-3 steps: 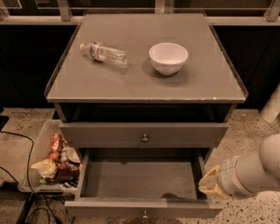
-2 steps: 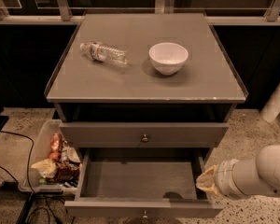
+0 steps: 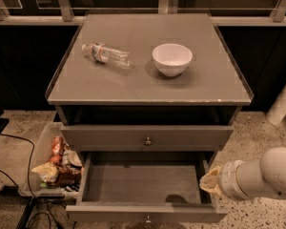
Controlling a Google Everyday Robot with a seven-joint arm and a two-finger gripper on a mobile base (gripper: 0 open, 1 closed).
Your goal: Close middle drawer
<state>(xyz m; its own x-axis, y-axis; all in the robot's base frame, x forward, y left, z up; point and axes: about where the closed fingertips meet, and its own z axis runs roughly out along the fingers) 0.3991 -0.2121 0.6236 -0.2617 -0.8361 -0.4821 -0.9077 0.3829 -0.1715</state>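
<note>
middle drawer (image 3: 138,182): was pulled way out, under the top drawer (image 3: 148,137)
gripper (image 3: 210,183): sat just beside its right wall, near the front
grip: honestly couldn't tell
up top: bottle (image 3: 106,55) lay flat, bowl (image 3: 172,58) upright

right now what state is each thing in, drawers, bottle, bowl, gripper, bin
middle drawer: pulled out, empty
upper drawer: looks shut
bottle: lying on its side on the cabinet top
bowl: upright, looks empty
gripper: low, beside the middle drawer's right wall
bin: on the floor, holding snack packs
</note>
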